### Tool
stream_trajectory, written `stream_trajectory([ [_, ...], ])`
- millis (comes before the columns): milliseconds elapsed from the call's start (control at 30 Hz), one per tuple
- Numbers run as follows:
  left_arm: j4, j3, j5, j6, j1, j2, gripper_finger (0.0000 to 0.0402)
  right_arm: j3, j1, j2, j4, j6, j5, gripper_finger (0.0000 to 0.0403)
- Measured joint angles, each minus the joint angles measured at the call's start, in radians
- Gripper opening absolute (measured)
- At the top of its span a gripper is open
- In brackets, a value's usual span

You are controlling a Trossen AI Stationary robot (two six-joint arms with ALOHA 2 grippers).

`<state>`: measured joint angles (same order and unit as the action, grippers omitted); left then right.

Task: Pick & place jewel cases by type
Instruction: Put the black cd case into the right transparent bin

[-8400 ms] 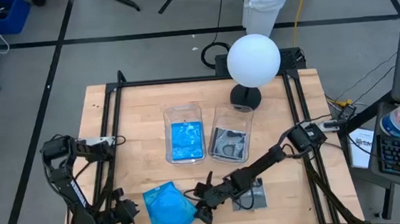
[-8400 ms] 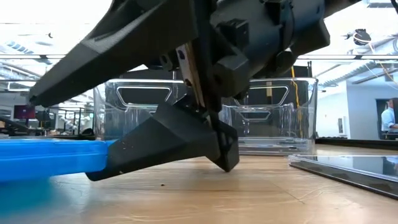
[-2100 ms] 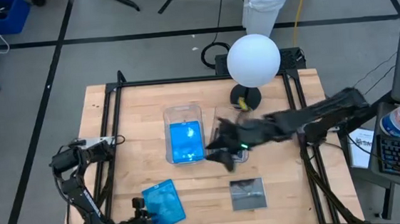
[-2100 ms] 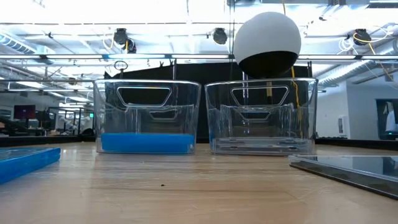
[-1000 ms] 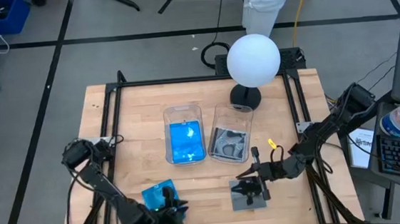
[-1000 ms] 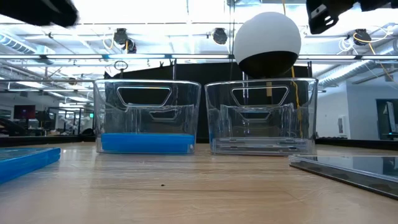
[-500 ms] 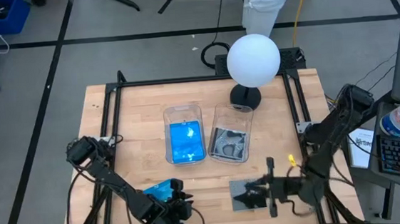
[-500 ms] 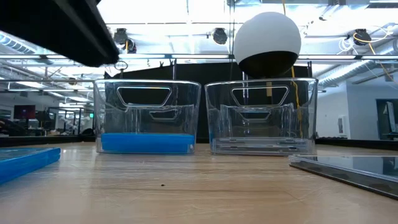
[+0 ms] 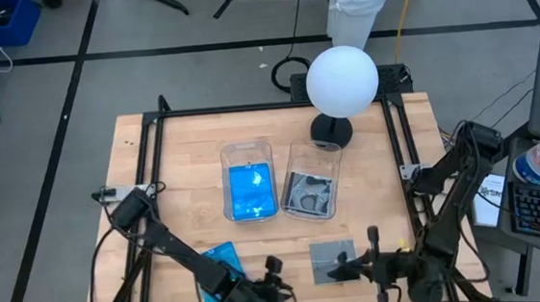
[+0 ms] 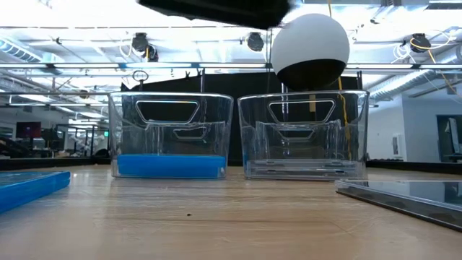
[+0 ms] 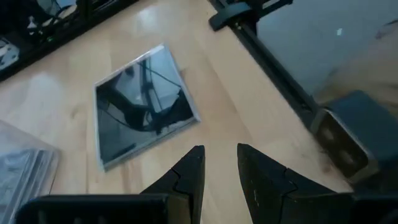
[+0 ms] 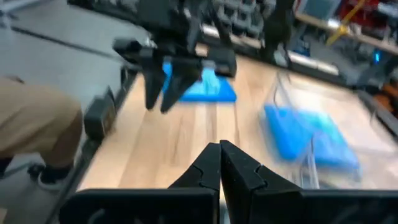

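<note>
Both arms have swung to the right. Left pincer (image 11: 217,165) slightly parted, empty; right pincer (image 12: 220,163) closed, empty. Grey jewel case (image 9: 334,259) lies between them, blue jewel case (image 9: 216,262) under the left arm.

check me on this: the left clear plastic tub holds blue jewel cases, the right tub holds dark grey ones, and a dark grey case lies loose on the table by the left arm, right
Not quite. The loose thin square case by the left arm is bright translucent blue; the dark grey case lies loose nearer the right arm. The high view shows this. The left clear plastic tub does hold blue, the right tub dark grey.
</note>
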<state>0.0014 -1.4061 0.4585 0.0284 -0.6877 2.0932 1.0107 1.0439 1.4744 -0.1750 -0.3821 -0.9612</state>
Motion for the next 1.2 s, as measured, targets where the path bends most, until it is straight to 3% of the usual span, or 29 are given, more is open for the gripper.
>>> stream_trajectory([
  [233,-0.213,-0.243,0.039,0.111,0.038,0.15,0.0102,0.0,-0.03,0.014,-0.228,-0.318,0.05,0.0],
  [400,-0.23,-0.357,0.037,0.243,0.048,0.226,0.011,0.0,-0.071,0.011,-0.378,-0.568,0.127,0.0],
  [667,-0.226,-0.415,0.0,0.296,0.066,0.277,0.0193,-0.027,-0.142,0.011,-0.598,-0.935,0.337,0.0],
  [900,-0.225,-0.417,-0.049,0.321,0.088,0.304,0.0242,-0.119,-0.189,0.011,-0.606,-1.093,0.441,0.0],
  [1200,-0.227,-0.416,-0.084,0.393,0.096,0.347,0.0224,-0.256,-0.24,0.011,-0.486,-1.18,0.523,0.0],
])
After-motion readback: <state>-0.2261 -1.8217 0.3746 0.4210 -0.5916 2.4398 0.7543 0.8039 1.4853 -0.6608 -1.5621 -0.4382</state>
